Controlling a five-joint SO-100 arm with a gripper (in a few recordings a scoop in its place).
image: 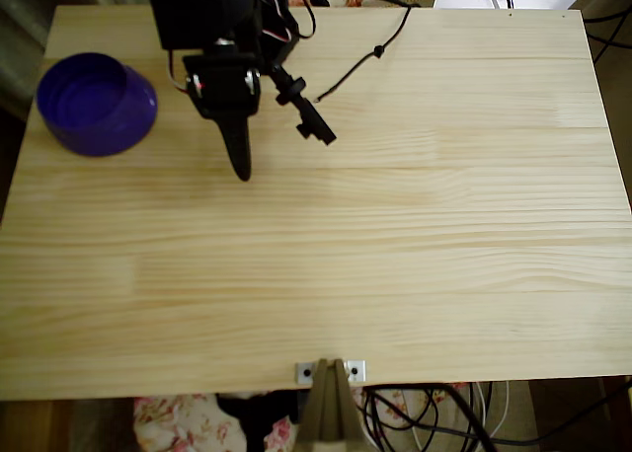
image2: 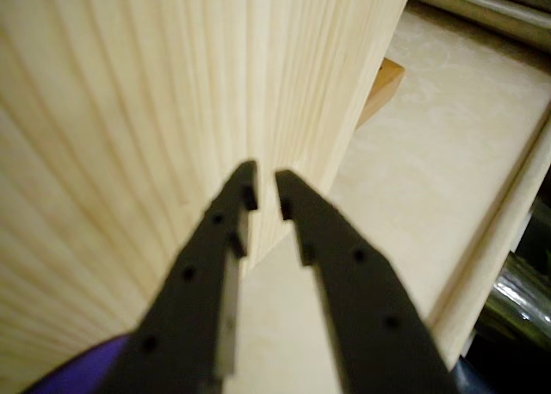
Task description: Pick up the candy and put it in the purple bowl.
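- Candy first: I cannot tell where the candy lies. The bare wood carries no wrapper that I can make out, and the part of the table under the arm's body is hidden from above.
- The gripper hangs over the table, its black tip pointing toward 6 o'clock in the overhead view.
- In the wrist view the gripper is drawn nearly closed, with a thin slit between the tips. Pale wood shows through the slit and nothing is pinched in it.
- The purple bowl sits toward 10 o'clock of the gripper tip, near the table's far left corner. Its inside looks plain violet, though a small purple sweet would be hard to pick out there.
- A sliver of purple at 7 o'clock in the wrist view is probably the bowl's edge.
- My judgement: a search has to come before any reach, since no bearing to the sweet can be given.
- The surface is smooth, light pine boards and it lies flat.
- A black cable trails across the far edge at 1 o'clock of the gripper.
- Cream floor lies beyond the table's edge.
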